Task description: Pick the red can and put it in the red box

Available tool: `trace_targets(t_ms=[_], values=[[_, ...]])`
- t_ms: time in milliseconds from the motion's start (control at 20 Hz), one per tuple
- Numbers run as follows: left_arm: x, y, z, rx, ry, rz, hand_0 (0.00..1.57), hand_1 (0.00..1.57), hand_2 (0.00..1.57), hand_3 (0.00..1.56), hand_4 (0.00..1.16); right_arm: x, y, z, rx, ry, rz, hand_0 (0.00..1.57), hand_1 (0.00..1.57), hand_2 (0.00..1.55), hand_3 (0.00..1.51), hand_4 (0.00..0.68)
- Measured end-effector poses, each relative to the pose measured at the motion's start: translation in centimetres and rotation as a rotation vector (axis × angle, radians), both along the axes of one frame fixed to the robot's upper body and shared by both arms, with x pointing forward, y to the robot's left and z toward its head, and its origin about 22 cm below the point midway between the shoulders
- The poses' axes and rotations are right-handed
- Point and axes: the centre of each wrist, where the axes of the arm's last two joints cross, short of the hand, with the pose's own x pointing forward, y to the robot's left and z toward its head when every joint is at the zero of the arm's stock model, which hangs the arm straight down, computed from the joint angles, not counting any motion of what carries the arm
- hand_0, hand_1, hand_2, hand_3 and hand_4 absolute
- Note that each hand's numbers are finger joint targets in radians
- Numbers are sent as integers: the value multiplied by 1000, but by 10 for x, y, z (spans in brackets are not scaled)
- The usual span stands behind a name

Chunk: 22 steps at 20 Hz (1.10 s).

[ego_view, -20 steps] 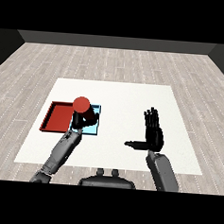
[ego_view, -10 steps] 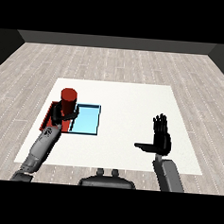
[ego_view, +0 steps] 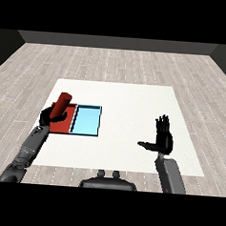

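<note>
My left hand [ego_view: 48,116] has its fingers curled round the red cylinder-shaped can [ego_view: 61,105], near the left edge of the white tabletop [ego_view: 135,102]. The can is tilted, its top leaning to the right, and it is over the flat red tray [ego_view: 65,125]; I think it only needs to go down. Just beside lies the light blue tray [ego_view: 87,121]. My right hand [ego_view: 162,139] is well apart, fingers straight and thumb spread.

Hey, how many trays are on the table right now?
2: the red tray on the left under the held red can, the light blue tray touching its right side.
</note>
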Motion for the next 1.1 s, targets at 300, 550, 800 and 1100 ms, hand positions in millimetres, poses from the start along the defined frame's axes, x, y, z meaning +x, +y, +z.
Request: trace_targets(t_ms=[300, 550, 800, 1100], values=[[-4, 23, -26, 46, 235, 97, 963, 963, 914, 0, 724, 11, 3, -8, -16, 3, -7, 0, 0, 0, 0, 0], [-11, 22, -46, 34, 352, 74, 0, 0, 0, 0, 560, 22, 6, -18, -20, 4, -14, 0, 0, 0, 0, 0], [-11, 27, -47, 61, 464, 29, 0, 0, 0, 0, 0, 26, 2, -21, -17, -7, -5, 0, 0, 0, 0, 0], [7, 29, -23, -141, 152, 23, 1022, 1022, 959, 0, 0, 28, 7, -22, 0, -16, 9, 0, 0, 0, 0, 0]])
